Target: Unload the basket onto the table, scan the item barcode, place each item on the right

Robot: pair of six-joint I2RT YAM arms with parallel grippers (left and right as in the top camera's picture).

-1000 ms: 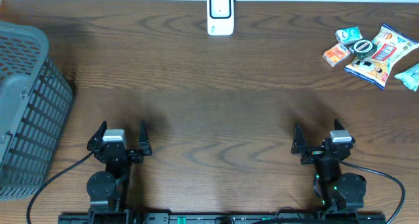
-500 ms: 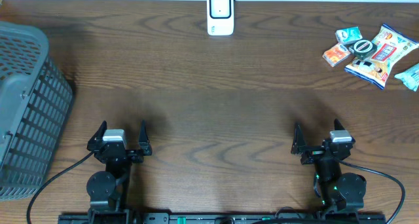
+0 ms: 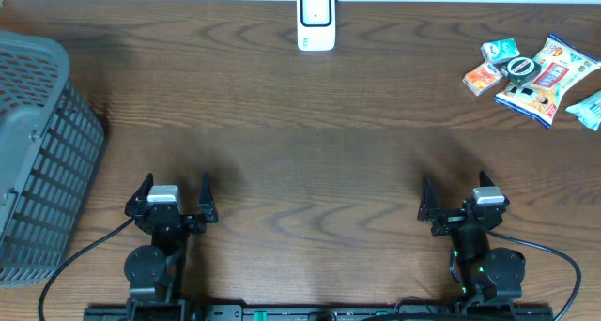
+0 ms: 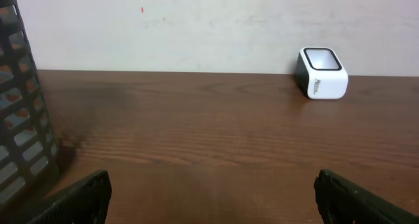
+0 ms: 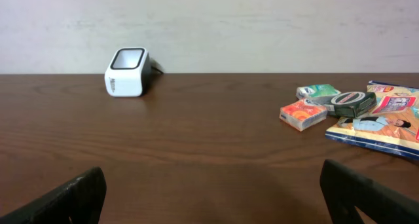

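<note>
The white barcode scanner [image 3: 316,19] stands at the table's far edge, centre; it also shows in the left wrist view [image 4: 322,74] and the right wrist view [image 5: 127,72]. The items lie in a pile at the far right: an orange packet [image 3: 482,78], a teal packet [image 3: 499,50], a round dark tin [image 3: 521,68] and a blue-edged snack bag [image 3: 547,80]. No barcode is readable. My left gripper [image 3: 176,182] and right gripper [image 3: 455,185] rest near the front edge, both open, nothing between the fingers, far from scanner and items.
A grey plastic basket [image 3: 38,161] takes up the left side, its slatted wall beside the left gripper [image 4: 19,139]. Another teal packet [image 3: 589,108] lies at the right edge. Brown wood table [image 3: 310,161] runs between the arms and the scanner.
</note>
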